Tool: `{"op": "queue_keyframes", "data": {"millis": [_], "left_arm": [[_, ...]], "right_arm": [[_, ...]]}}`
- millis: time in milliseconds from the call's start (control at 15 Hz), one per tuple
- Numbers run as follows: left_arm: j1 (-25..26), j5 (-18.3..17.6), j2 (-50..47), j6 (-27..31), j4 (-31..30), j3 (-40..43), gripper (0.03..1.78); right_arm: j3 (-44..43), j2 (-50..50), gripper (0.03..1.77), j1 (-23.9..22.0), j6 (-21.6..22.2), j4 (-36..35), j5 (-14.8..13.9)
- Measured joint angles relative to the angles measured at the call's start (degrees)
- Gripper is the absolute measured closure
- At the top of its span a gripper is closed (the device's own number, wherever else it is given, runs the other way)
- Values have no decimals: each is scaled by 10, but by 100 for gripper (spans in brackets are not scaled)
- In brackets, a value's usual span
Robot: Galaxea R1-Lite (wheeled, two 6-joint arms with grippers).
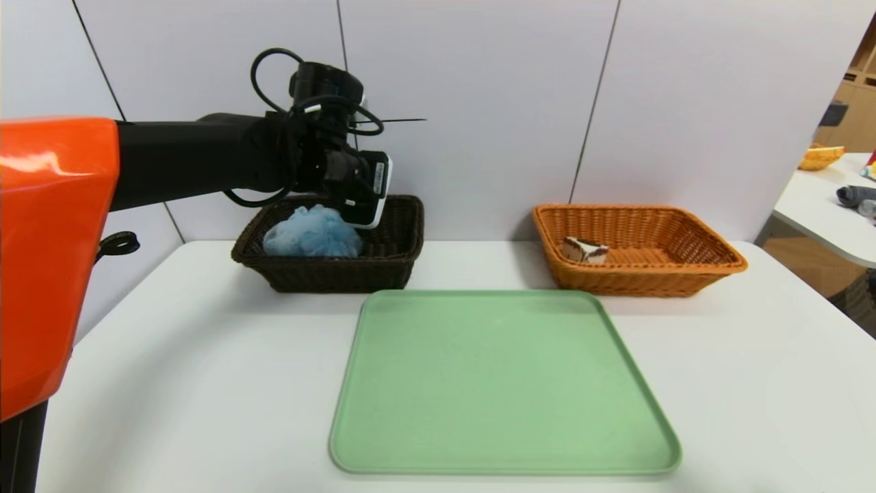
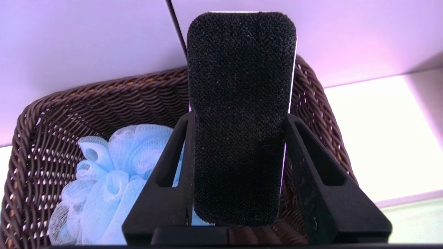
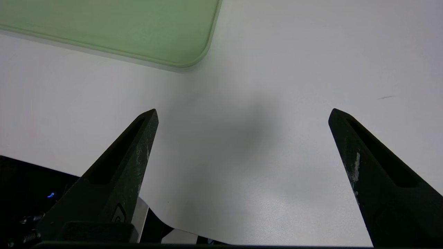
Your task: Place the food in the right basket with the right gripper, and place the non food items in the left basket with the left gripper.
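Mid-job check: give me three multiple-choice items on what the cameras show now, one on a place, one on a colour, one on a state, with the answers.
1. Where is the cake slice?
A. on the green tray
B. in the orange basket
C. in the dark basket

2. What colour is the bath pouf?
A. light blue
B. pink
C. yellow

3. What is the left gripper doing?
A. hanging open and empty
B. shut on the bath pouf
C. shut on the black-and-white block

Answers: 1 B, the slice lies inside the orange basket. 2 A, the pouf in the dark basket is light blue. 3 C, its fingers clamp the black-and-white block above the dark basket, while the green tray is bare and the right gripper hangs open over the table.
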Motion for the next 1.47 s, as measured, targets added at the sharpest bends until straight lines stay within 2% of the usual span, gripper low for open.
{"op": "queue_keyframes", "data": {"millis": [133,400,733,933,1200,1467], "left_arm": [[1,13,3,-5,-3,0,98],[0,15,3,-10,-1,4,65],[-3,16,-3,-11,3,5,39],[-2,16,-46,-26,49,32,30],[1,17,-177,-31,168,153,22],[3,55,-369,-32,180,355,18]], "right_arm": [[0,2,10,0,-1,-1,-1],[-4,9,10,4,-1,-2,-2],[-8,10,10,2,-1,-2,-5],[-22,20,10,-1,1,-24,-11],[-34,49,10,-1,-5,-40,-34],[-32,66,10,5,-10,-39,-39]]}}
